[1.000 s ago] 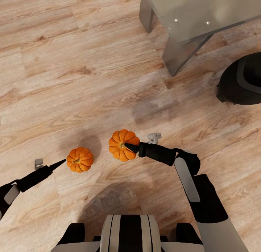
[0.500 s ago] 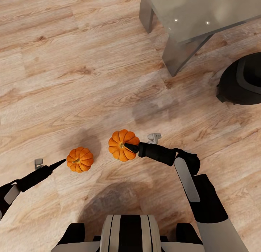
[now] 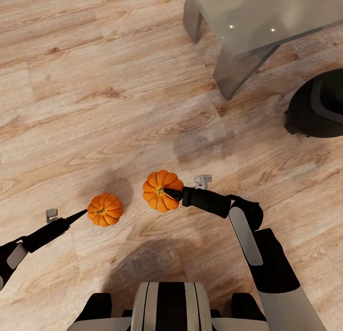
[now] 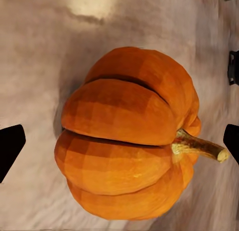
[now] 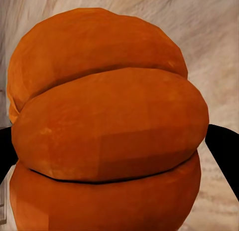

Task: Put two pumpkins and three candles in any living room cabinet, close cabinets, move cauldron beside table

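Two pumpkins near the table: ribbed, firm, likely light; grip across the belly, not the stem. My right gripper is spread around one, my left gripper spread, facing the other.

Two ribbed orange pumpkins, the left pumpkin and the right pumpkin, the left with a tan-brown stem; pale brown wood-grain floor; glossy black cauldron; grey, translucent table; black grippers on white-and-black arms
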